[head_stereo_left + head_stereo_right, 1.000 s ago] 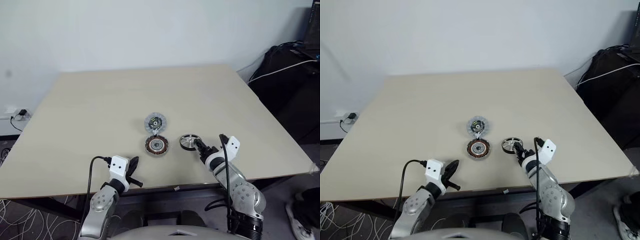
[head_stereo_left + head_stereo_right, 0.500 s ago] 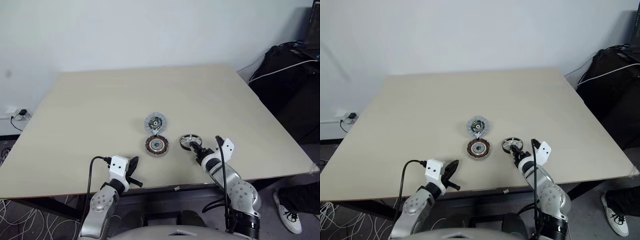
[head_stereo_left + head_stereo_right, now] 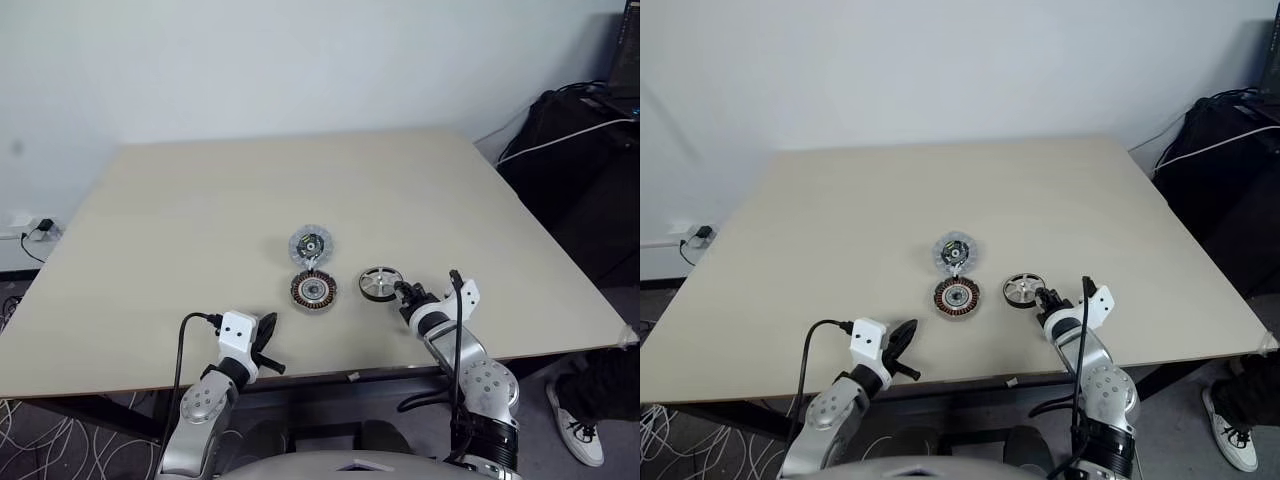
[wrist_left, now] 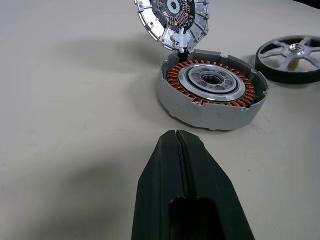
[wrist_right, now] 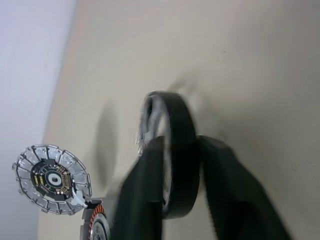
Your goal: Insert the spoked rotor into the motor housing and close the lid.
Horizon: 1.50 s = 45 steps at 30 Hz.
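The right gripper [image 5: 172, 175] is pinching the rotor's [image 3: 378, 284] rim, the rotor still flat on the tabletop [image 3: 200, 200]. The housing [image 3: 313, 290] is lying just to its left, lid [image 3: 311, 244] hinged open behind. The left gripper [image 4: 177, 145], fully closed, is idling nearer the housing.

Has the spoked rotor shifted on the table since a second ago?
No. The spoked rotor lies beside the motor housing as before; the right claw has closed around its rim.
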### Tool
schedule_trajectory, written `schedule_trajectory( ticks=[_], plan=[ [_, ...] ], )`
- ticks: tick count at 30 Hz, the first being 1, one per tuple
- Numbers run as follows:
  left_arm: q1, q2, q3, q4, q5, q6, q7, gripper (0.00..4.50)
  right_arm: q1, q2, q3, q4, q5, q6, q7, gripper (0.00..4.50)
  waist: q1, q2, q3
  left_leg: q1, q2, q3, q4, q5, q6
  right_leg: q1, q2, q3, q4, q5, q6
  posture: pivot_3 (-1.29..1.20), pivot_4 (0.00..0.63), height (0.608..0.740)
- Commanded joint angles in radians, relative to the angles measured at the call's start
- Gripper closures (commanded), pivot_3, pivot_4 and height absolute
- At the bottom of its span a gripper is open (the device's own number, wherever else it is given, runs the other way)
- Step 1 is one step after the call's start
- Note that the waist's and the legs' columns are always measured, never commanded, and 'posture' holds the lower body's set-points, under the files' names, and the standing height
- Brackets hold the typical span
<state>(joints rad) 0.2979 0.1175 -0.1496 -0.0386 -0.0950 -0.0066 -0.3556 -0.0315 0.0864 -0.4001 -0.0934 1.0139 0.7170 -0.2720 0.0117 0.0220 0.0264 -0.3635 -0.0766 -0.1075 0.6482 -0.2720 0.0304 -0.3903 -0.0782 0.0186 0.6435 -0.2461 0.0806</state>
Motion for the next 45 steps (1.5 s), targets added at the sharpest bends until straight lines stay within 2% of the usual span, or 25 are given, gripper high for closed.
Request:
schedule_trajectory(
  ticks=[1,11,17,22,26,31,45],
  plan=[
    [-0.014,-0.004,0.006,-0.023,-0.009,-0.014,0.004,4.50,-0.036,0.067,0.016,-0.015,0.029,-0.028,-0.008,4.06,0.000,0.000,0.000,0.000,0.000,0.000,0.000,0.000,0.000,0.000,0.000,0.000,0.000,0.000,0.000,0.00,0.000,0.740],
    [-0.025,-0.002,0.006,-0.017,-0.010,-0.011,0.004,4.50,-0.011,0.062,0.026,-0.038,0.073,-0.020,-0.010,4.06,0.000,0.000,0.000,0.000,0.000,0.000,0.000,0.000,0.000,0.000,0.000,0.000,0.000,0.000,0.000,0.00,0.000,0.740],
    [-0.021,-0.006,0.006,-0.018,-0.013,-0.008,0.007,4.50,0.021,0.087,0.061,-0.099,0.212,-0.004,0.091,4.06,-0.001,0.001,0.001,0.000,0.000,0.000,0.000,0.000,0.000,0.000,0.000,0.000,0.000,0.000,0.000,0.00,0.000,0.740],
    [-0.022,-0.008,0.005,-0.019,-0.014,-0.005,0.007,4.50,0.037,0.046,0.133,-0.095,0.296,0.068,0.164,4.06,-0.001,0.001,0.001,0.000,0.000,0.000,0.000,0.000,0.000,0.000,0.000,0.000,0.000,-0.001,0.001,0.00,0.000,0.740],
    [-0.015,-0.010,0.005,-0.023,-0.016,-0.006,0.009,4.50,0.033,0.008,0.200,-0.034,0.293,0.147,0.205,4.06,-0.001,0.001,0.001,-0.001,0.000,0.000,0.000,0.000,0.000,-0.001,0.000,0.000,0.000,0.000,-0.001,0.00,0.000,0.740],
    [-0.006,-0.013,0.007,-0.033,-0.017,-0.004,0.013,4.50,-0.011,0.021,0.255,0.039,0.212,0.139,0.200,4.06,0.000,0.001,0.001,-0.001,0.000,0.000,0.000,0.000,0.000,0.000,0.000,0.000,0.000,0.000,0.000,0.00,0.000,0.740],
    [0.006,-0.017,0.009,-0.041,-0.023,-0.003,0.018,4.50,-0.052,0.025,0.251,0.094,0.111,0.100,0.252,4.06,0.000,0.001,0.001,-0.001,0.000,0.000,0.000,0.000,0.000,-0.001,0.000,0.000,0.000,0.001,-0.001,0.00,0.000,0.740]
  ],
)
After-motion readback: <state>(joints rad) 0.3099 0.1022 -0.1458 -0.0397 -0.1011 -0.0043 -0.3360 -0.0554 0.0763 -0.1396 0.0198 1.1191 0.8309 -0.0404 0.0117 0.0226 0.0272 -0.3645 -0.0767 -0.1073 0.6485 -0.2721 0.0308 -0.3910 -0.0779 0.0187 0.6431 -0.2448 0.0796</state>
